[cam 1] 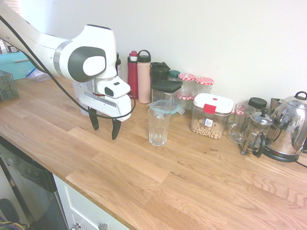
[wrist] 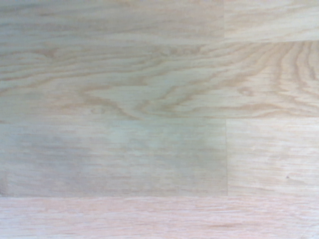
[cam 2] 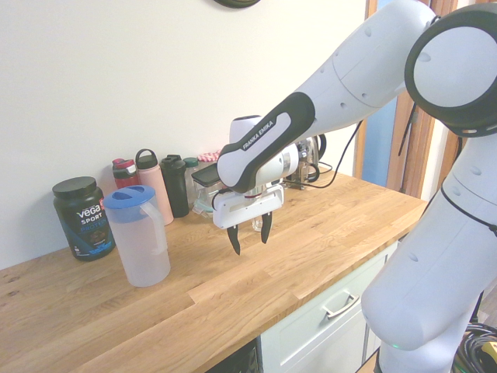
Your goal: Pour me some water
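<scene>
second exterior view shows the tool (cam 2: 250, 235) hanging above the wooden bench (cam 2: 256, 287), pointing straight down, with its two dark fingers (cam 2: 234, 242) spread apart and nothing between them. the water pitcher (cam 2: 138, 236), clear plastic with a blue lid, stands upright on the bench, apart from the tool, toward the dark vega tub (cam 2: 82, 217) that stands just beside it near the wall. behind them, along the wall, stand a red bottle (cam 2: 124, 172), a pink bottle (cam 2: 154, 185) and a black bottle (cam 2: 175, 184)

first exterior view shows the empty drinking glass (cam 1: 158, 126) upright on the bench, near the tool (cam 1: 104, 125) but not touching it. behind the glass is a row of jars and containers; a container with a white lid (cam 1: 210, 116), a glass mug (cam 1: 238, 122), a french press (cam 1: 255, 133) and a shiny kettle (cam 1: 289, 127) follow to the side. the pitcher is hidden behind the arm in this view

wrist view shows only the bare wood grain of the bench (wrist: 159, 119), a little blurred
</scene>
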Robot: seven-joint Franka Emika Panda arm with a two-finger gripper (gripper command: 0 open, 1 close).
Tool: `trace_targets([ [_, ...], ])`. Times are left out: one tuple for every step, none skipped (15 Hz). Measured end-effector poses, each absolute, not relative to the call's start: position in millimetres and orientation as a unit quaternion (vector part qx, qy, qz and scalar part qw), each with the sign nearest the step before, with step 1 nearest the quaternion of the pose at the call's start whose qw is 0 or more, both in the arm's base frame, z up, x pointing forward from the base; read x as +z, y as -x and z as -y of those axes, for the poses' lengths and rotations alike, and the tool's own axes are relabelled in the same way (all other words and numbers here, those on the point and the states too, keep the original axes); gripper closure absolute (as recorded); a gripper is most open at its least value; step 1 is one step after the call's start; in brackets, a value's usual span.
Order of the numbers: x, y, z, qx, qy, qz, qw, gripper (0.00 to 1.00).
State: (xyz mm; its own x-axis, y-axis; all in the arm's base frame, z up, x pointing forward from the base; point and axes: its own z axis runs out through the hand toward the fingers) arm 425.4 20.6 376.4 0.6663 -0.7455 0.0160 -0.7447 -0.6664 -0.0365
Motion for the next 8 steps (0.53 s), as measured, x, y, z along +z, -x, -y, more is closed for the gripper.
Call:
trace_targets([
  [375.9, -425.5, -20.2, -0.014, 0.913, -0.408, 0.013, 0.00],
  [377.1, -425.7, -19.5, -0.015, 0.914, -0.404, 0.014, 0.00],
  [383.2, -426.3, -20.7, -0.022, 0.916, -0.400, 0.017, 0.00],
  [395.4, -426.3, -24.4, -0.032, 0.919, -0.393, 0.023, 0.00],
  [413.6, -423.1, -31.9, -0.042, 0.922, -0.384, 0.030, 0.00],
  [436.8, -417.2, -42.2, -0.052, 0.925, -0.373, 0.040, 0.00],
  [459.6, -408.9, -54.6, -0.065, 0.929, -0.361, 0.049, 0.00],
  [481.5, -398.2, -69.6, -0.079, 0.933, -0.345, 0.057, 0.00],
])
